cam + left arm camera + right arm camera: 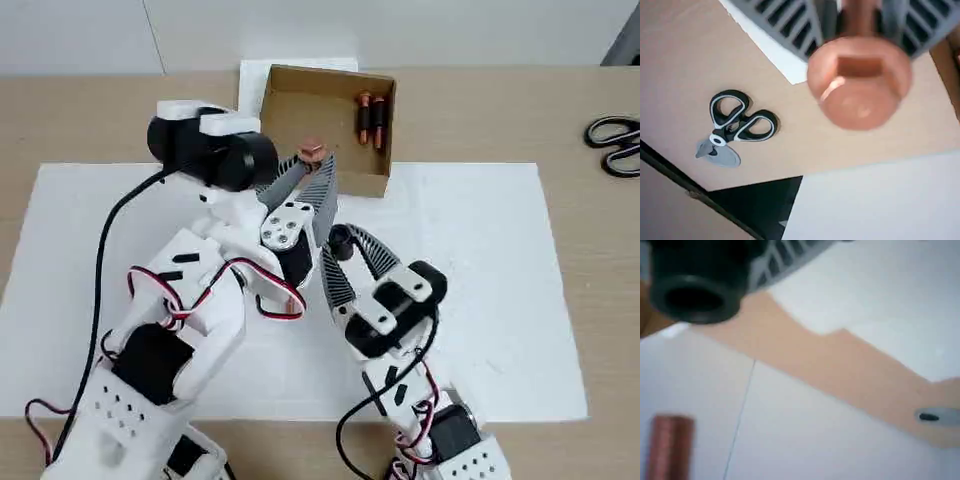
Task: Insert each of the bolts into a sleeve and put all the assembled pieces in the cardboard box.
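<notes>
On the desk (80, 120), the cardboard box (300, 110) holds two assembled pieces (371, 120) by one side wall. The left hand (312, 166) grips a copper bolt (311, 152) at the box's near rim, with the shank hidden between its fingers. The right hand (343, 246) clamps a black sleeve (339, 240), partly covered.

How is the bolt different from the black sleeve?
The bolt is copper-coloured; the sleeve is black. The bolt sits in the left end effector, the sleeve in the right end effector. The sleeve is a hollow tube; the bolt has a wide rounded head. Both are gripped.
</notes>
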Tool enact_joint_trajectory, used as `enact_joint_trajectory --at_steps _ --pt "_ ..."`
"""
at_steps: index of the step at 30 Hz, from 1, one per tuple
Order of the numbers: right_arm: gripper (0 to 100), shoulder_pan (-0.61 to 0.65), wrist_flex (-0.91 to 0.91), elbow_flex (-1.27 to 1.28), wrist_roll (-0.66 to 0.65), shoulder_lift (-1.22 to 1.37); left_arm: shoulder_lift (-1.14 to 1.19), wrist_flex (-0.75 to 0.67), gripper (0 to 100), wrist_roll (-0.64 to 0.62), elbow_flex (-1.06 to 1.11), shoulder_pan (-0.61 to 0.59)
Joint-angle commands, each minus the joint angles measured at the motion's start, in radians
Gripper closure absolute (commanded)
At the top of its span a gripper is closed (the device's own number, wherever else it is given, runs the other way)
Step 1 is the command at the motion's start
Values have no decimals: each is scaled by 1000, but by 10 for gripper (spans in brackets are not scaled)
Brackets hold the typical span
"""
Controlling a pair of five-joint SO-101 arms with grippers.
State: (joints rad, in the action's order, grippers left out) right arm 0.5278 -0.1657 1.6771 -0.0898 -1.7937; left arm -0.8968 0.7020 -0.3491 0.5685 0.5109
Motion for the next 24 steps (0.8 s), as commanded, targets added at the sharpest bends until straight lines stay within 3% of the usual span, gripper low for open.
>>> enact_joint_trajectory --at_steps 1,12,24 --pt "994 7 61 8 -5 -15 -8 0 994 -5 -61 5" --pt "994 7 59 8 -5 -15 -11 -28 994 -5 -33 51" --pt "994 2 61 8 -6 -15 -12 80 994 -3 -27 57"
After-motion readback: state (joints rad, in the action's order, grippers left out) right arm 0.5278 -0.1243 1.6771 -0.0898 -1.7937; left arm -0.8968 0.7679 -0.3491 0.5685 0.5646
